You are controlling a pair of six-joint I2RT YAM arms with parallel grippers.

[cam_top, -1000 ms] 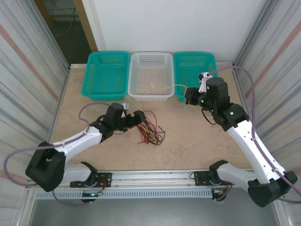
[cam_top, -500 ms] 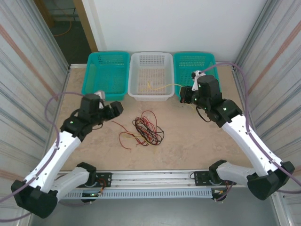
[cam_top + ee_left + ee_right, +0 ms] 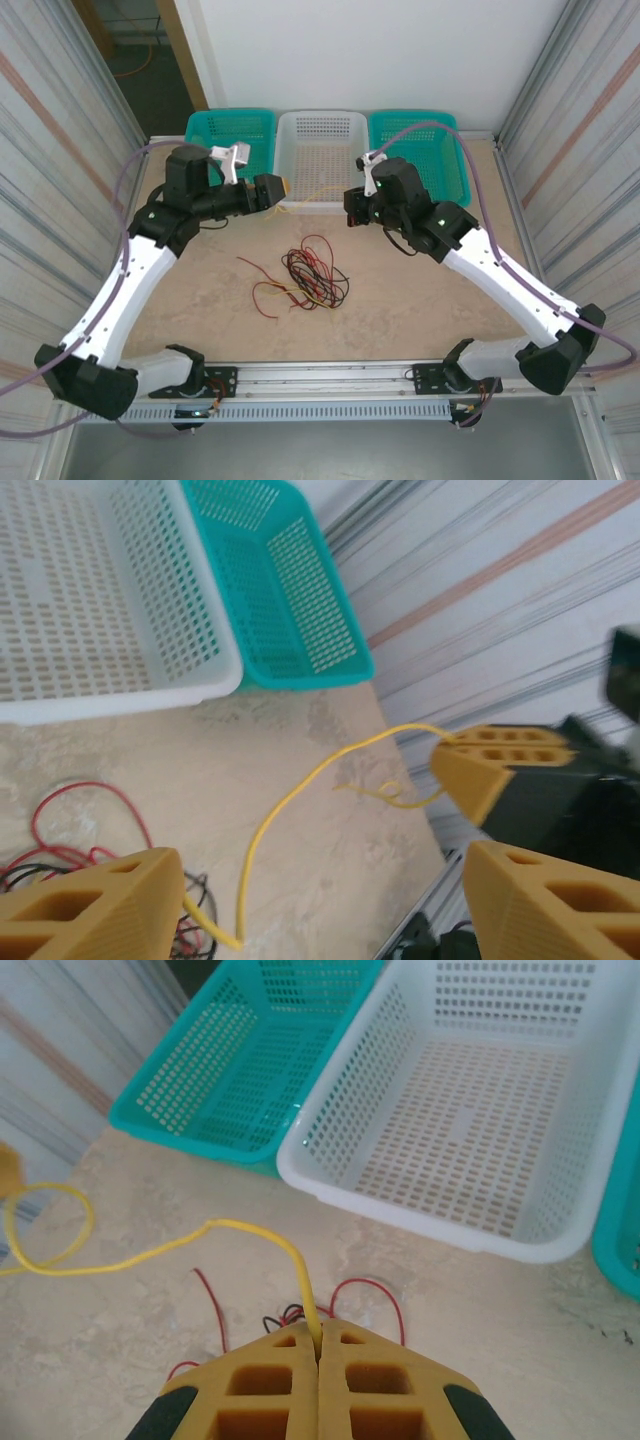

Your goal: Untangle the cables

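A: So, where's the yellow cable [image 3: 210, 1225]?
B: Pinched in the right pincer [image 3: 320, 1338], trailing toward the wide left pincer [image 3: 322, 865]. Limp, light; grab near its free end. Tangle [image 3: 312, 272] sits on tabletop [image 3: 420, 290]

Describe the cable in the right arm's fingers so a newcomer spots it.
Find the white basket between the two teal ones at the table's far edge. In front of its near wall, the yellow cable arcs from the shut right fingers. It is bright yellow and held up, unlike the red-and-black tangle lying on the table.
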